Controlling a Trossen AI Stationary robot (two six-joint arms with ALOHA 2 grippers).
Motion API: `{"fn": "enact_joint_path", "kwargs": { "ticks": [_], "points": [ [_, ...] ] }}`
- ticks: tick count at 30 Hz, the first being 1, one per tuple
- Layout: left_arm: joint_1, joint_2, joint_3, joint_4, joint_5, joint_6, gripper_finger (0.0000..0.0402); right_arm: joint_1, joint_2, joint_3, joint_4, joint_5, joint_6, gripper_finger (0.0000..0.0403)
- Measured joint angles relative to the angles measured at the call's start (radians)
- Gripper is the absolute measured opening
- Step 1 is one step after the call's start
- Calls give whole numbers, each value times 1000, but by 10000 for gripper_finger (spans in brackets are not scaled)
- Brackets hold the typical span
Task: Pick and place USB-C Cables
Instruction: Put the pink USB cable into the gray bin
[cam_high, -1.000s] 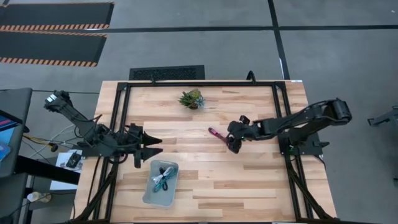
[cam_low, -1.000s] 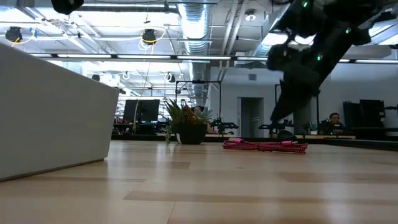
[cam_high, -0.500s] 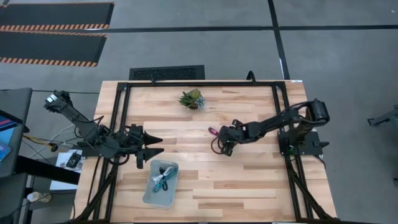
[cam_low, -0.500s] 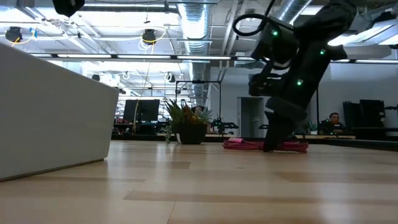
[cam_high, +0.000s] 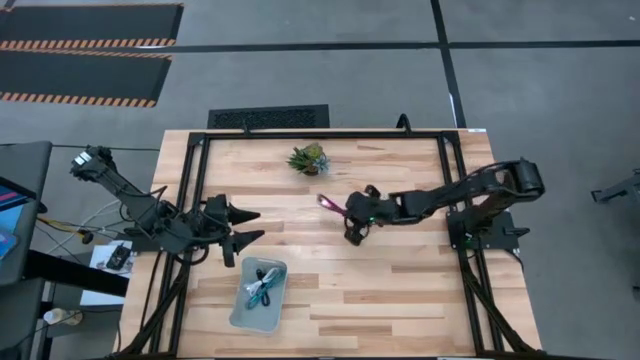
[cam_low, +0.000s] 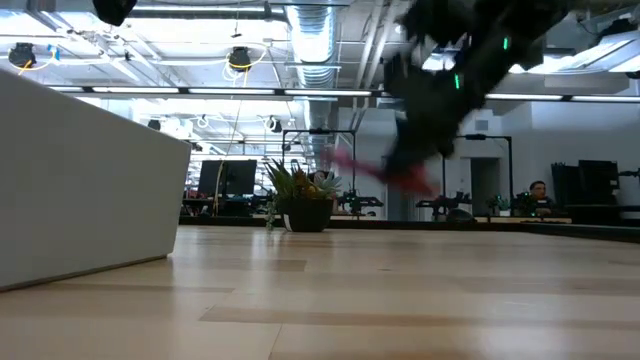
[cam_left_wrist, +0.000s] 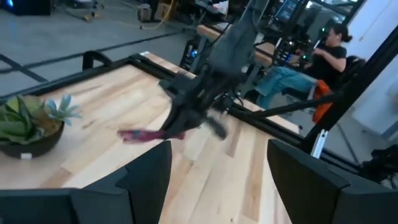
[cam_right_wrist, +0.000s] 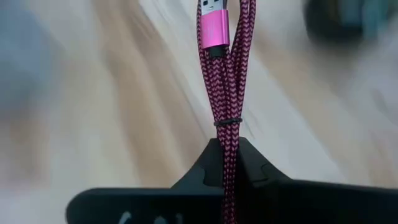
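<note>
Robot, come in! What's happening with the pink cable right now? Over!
Right gripper shut on pink cable, lifted clear of table. Left gripper open, waiting near tray. Nothing in the way.

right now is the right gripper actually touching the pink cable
Touching. In the right wrist view the right gripper has its two dark fingers closed on the magenta-pink cable, pinching the bundle between them with no gap. The low view shows the cable lifted clear of the table.
</note>
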Motion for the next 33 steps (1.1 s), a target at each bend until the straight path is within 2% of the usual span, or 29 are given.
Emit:
{"fn": "enact_joint_path", "kwargs": {
  "ticks": [4,8,13,16,20,25,33],
  "points": [
    [11,1,-1,38,9,124,250,28,-113,0,206,-1,-76,14],
    [43,1,-1,200,41,341,250,66,-195,2,442,-19,-192,11],
    [141,19,-1,425,259,548,250,96,-209,2,709,-136,-273,10],
    [199,56,-1,522,366,626,250,103,-189,2,819,-165,-302,14],
    [272,143,-1,626,443,683,250,113,-152,1,908,-205,-310,13],
    [347,266,-1,804,550,719,250,113,-115,7,924,-239,-289,15],
    [435,407,-1,980,720,660,250,113,-74,50,904,-271,-285,15]
  ]
}}
